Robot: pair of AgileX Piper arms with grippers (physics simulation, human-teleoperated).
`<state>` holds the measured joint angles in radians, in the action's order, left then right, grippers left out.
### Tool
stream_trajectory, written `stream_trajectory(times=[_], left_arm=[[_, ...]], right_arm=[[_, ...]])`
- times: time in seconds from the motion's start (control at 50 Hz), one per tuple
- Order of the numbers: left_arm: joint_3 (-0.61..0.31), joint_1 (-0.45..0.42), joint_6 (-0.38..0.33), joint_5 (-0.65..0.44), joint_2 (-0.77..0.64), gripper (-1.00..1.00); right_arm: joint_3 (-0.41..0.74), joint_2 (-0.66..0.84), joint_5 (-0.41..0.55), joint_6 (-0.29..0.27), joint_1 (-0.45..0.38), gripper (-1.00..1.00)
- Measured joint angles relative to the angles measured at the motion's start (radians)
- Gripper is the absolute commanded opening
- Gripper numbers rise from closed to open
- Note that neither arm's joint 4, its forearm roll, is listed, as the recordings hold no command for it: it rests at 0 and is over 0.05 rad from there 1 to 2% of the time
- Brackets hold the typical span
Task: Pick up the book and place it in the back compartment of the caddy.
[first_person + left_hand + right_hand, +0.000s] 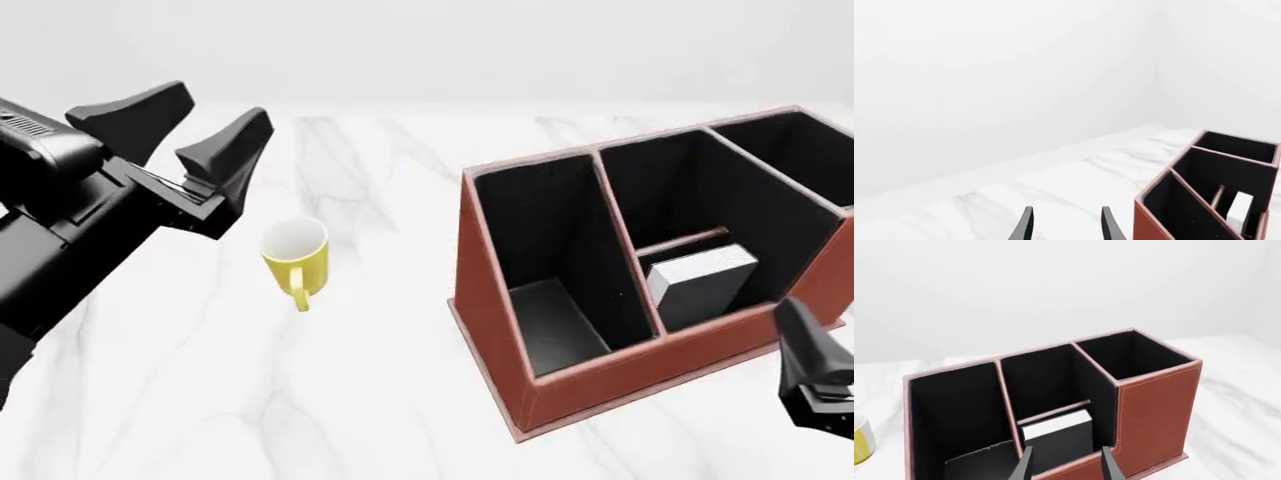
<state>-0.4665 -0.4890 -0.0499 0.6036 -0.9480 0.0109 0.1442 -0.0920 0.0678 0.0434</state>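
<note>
The reddish-brown caddy (601,375) sits on the right half of the table. The book (701,282) stands upright in its middle section, in the half on the near, low-wall side of the short divider (683,240). The half beyond the divider is empty. I cannot tell which half is the back compartment. The right wrist view shows the book (1057,432) just past my right gripper (1067,467), which is open, empty and outside the caddy's (1154,410) low wall. My left gripper (187,130) hangs open and empty at the far left, well away from the caddy (1147,225) and book (1239,206).
A yellow mug (296,256) stands on the white marble table (374,400) between the left arm and the caddy. The caddy's long full-width cell (547,270) and its right-hand cell (801,160) hold nothing.
</note>
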Motion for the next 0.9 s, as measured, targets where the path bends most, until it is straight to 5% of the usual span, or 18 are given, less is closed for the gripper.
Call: stream_trajectory(times=[0.4, 0.76, 0.9], left_arm=[[0.016, 0.015, 0.024, 0.042, -0.034, 1.0], [0.029, 0.013, 0.026, 0.065, -0.056, 1.0], [0.033, 0.011, 0.024, 0.069, -0.059, 1.0]], right_arm=[[0.19, -0.072, 0.192, 0.001, -0.037, 1.0], [0.655, -0.13, 0.476, -0.031, -0.078, 1.0], [0.873, -0.137, 0.59, -0.089, -0.087, 1.0]])
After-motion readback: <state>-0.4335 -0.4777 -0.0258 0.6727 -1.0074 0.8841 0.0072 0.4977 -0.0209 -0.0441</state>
